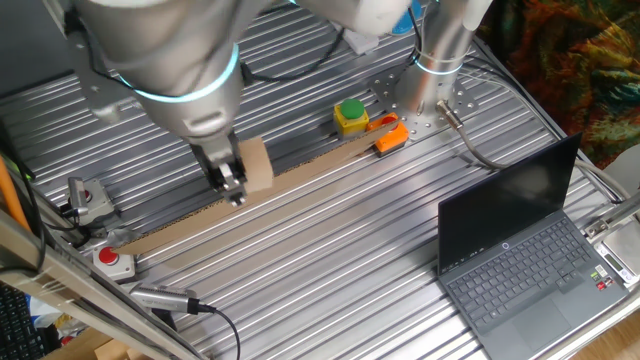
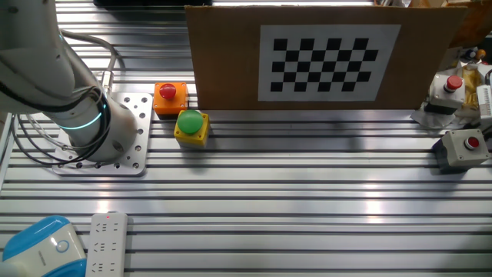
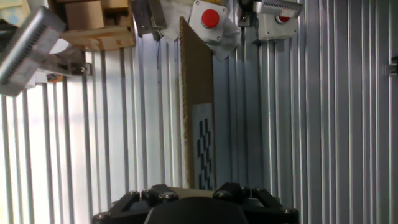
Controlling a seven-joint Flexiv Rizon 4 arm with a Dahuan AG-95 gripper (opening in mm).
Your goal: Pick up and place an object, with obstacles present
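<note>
The light-tan block (image 1: 257, 164) is high above the ribbed table, in front of the long brown cardboard board (image 1: 320, 162), near the middle left of one fixed view. My gripper (image 1: 233, 190) hangs from the arm right beside the block's left side, fingertips high above the table. The fingers grip the block. In the hand view the dark hand body shows at the bottom edge, with the fingers and a strip of the block in sight. In the other fixed view neither block nor gripper is in sight.
A yellow-and-green button box (image 1: 351, 116) and an orange piece (image 1: 390, 135) sit by the arm base (image 1: 440, 50). An open laptop (image 1: 520, 260) is at the right. Red button boxes (image 1: 113, 260) sit at the left edge. The board shows edge-on in the hand view (image 3: 198, 93).
</note>
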